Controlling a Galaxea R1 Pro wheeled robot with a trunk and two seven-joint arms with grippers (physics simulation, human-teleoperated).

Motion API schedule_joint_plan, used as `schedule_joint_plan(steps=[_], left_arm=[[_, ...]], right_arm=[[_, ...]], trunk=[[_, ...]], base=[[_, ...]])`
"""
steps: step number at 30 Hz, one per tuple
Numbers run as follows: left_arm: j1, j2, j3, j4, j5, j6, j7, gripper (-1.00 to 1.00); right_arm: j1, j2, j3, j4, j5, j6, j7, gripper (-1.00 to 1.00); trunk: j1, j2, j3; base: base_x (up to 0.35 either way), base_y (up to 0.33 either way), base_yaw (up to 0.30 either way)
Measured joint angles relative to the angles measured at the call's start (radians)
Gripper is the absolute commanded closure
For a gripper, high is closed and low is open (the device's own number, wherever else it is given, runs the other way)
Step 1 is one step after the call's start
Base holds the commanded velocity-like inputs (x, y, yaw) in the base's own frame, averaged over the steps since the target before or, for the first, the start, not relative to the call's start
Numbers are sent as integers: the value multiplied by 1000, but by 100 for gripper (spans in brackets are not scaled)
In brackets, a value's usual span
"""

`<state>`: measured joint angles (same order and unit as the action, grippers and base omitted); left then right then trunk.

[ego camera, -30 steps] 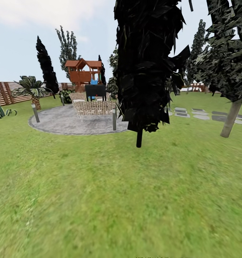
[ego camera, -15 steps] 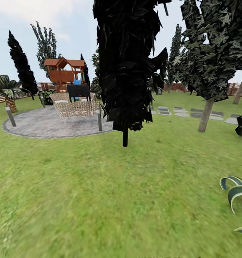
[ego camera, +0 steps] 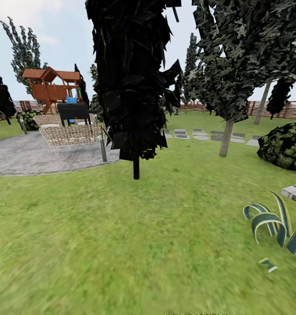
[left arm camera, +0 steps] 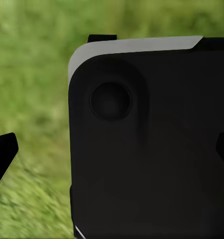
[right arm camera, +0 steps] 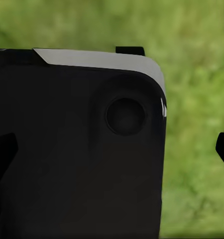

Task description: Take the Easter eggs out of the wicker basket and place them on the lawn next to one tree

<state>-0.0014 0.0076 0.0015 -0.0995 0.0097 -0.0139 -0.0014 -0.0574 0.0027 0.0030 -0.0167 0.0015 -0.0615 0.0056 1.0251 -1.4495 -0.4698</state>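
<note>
**Open grass ahead, trees and paving at the margins**

Where the lawn (ego camera: 121,245) spreads wide across the head view, nothing stands on its near stretch. A thin dark-trunked tree (ego camera: 135,87) rises at centre. A pale-trunked tree (ego camera: 226,138) stands further right, near the grey stepping stones (ego camera: 196,134). A round bush (ego camera: 284,145) and a striped-leaf plant (ego camera: 275,221) edge the right side; a paved circle (ego camera: 34,155) with wicker furniture (ego camera: 69,133) lies left. The slatted fence (ego camera: 275,109) closes the garden behind. In both wrist views a dark robot body panel (left arm camera: 147,144) sits over blurred grass, with dark finger-tips at the sides; I cannot tell whether either gripper's fingers are apart or together.
</note>
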Motion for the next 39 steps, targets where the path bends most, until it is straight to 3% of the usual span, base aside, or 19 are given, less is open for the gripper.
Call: schedule_joint_plan(steps=[20, 29, 39], left_arm=[[0, 0, 0, 0, 0, 0, 0, -100], [0, 0, 0, 0, 0, 0, 0, -100], [0, 0, 0, 0, 0, 0, 0, -100]], right_arm=[[0, -1, 0, 0, 0, 1, 0, -100], [0, 0, 1, 0, 0, 1, -2, -100], [0, 0, 0, 0, 0, 1, 0, -100]], trunk=[[0, 0, 0], [0, 0, 0], [0, 0, -1]], base=[[0, 0, -281], [0, 0, -51], [0, 0, -264]])
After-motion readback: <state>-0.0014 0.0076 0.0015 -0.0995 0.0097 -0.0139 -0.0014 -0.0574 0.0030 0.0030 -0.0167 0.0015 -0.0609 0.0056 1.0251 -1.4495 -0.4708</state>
